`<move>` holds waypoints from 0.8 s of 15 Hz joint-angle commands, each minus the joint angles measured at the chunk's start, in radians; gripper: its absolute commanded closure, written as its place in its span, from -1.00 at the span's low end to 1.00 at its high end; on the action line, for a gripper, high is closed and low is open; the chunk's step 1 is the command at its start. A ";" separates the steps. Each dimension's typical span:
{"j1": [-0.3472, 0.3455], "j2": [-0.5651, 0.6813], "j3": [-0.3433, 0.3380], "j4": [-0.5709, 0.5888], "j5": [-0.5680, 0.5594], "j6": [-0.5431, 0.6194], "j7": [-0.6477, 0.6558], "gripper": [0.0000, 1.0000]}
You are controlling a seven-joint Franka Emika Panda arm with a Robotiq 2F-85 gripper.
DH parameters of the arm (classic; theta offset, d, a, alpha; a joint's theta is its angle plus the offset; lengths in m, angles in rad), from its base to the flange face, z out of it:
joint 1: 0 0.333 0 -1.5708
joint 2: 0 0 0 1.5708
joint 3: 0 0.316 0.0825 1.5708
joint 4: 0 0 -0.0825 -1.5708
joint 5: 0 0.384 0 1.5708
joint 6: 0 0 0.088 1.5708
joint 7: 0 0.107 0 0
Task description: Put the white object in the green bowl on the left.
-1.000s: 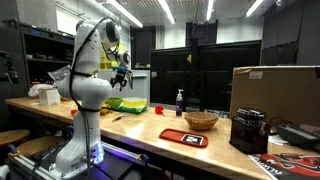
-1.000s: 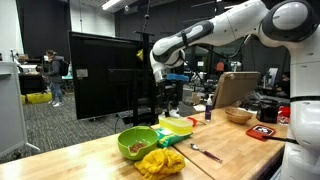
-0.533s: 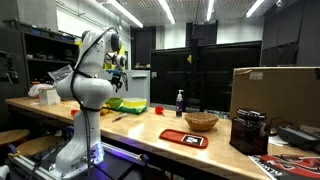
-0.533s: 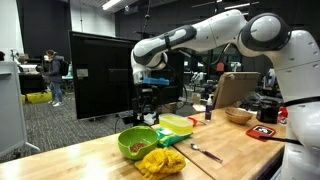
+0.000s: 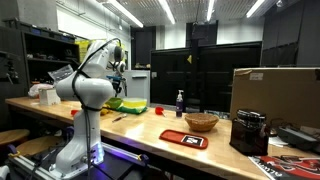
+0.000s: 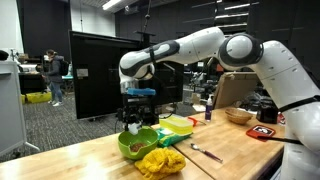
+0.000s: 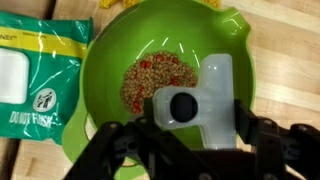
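We log the gripper (image 7: 197, 120) clamped on the white object (image 7: 217, 82), whose long axis runs up the wrist view, across the jaws. Directly beneath, apart from it, sits the green bowl (image 7: 100, 70), grains (image 7: 150, 82) inside. We judge a straight release lands it.

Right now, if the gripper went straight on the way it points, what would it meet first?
Probably the green bowl below: the white object in the gripper would touch its grainy filling first, though depth is unclear.
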 commanded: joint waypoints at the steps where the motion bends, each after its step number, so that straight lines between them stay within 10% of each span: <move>1: 0.025 0.075 -0.013 0.094 0.014 -0.011 0.039 0.01; 12: 0.030 0.091 -0.013 0.100 0.069 -0.108 0.109 0.01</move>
